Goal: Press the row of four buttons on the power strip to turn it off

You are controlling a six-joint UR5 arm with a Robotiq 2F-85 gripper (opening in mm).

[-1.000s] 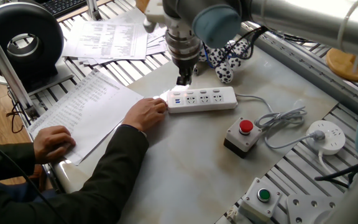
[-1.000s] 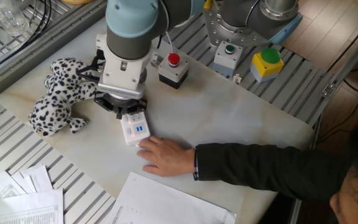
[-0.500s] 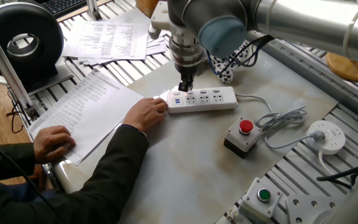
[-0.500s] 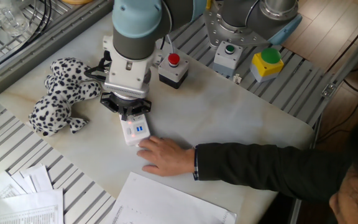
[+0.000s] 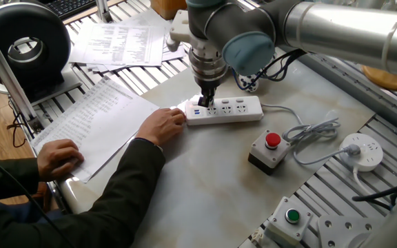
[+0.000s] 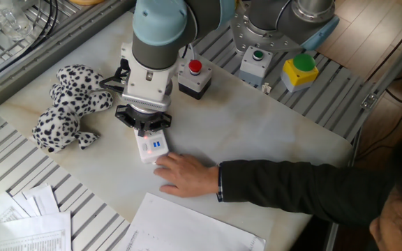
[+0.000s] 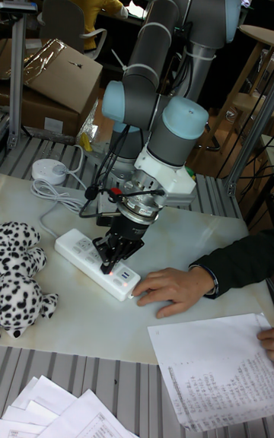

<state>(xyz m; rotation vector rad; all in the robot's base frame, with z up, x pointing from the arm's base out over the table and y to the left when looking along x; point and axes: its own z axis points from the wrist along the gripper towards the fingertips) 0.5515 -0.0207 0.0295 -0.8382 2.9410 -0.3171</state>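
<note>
The white power strip lies mid-table, its blue USB end towards a person's hand that steadies it. The four buttons run along its far edge; the second from the left is hidden under the fingers. My gripper points straight down with its tip on the strip's top by the USB end. In the tall fixed view the gripper narrows to a single point on the power strip, fingers shut together and holding nothing. In the other fixed view the gripper covers most of the power strip.
A red button box and a round white socket with a coiled cord sit to the right. A green button box stands near the front edge. A spotted plush toy lies behind the strip. Papers lie under the person's arms.
The gripper has dropped and shifted slightly right, from hovering above the strip's USB end to touching its top. The hand and the strip have stayed put.
</note>
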